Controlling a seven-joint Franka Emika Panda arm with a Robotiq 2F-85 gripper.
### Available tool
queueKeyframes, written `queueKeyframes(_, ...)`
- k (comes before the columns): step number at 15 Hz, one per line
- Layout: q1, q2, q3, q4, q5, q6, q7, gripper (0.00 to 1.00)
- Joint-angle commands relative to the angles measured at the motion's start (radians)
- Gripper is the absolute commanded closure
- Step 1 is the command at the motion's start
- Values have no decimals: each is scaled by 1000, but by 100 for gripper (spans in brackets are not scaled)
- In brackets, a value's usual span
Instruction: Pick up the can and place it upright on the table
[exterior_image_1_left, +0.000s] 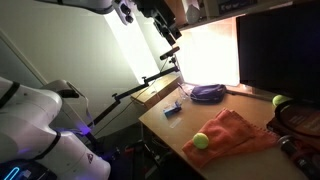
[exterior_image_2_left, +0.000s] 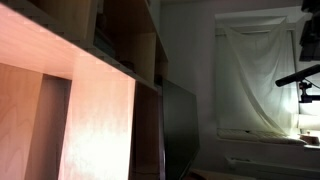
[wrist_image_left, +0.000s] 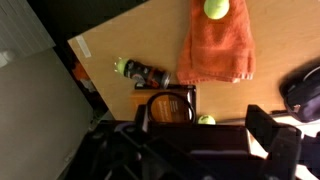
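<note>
The can lies on its side on the light brown wooden table, near the table's edge and beside an orange towel; it is dark with a green end. In an exterior view the can shows as a dark cylinder near the towel. My gripper is open and empty, high above the table, with its dark fingers framing the bottom of the wrist view. In an exterior view the gripper hangs well above the table's far end.
A tennis ball lies on the towel, another ball beside a small racket. A purple pouch, a dark monitor and a racket stand at the table's back and side. Shelves fill the exterior view.
</note>
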Motion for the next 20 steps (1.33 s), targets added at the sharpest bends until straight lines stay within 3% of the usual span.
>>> queueKeyframes(1,0,3,-11,1,19,21,-24,0)
queueKeyframes(11,-9,30,-30,8,17,42,-29,0)
queueKeyframes(20,-110,92,-227,-1,118,143,-172,0)
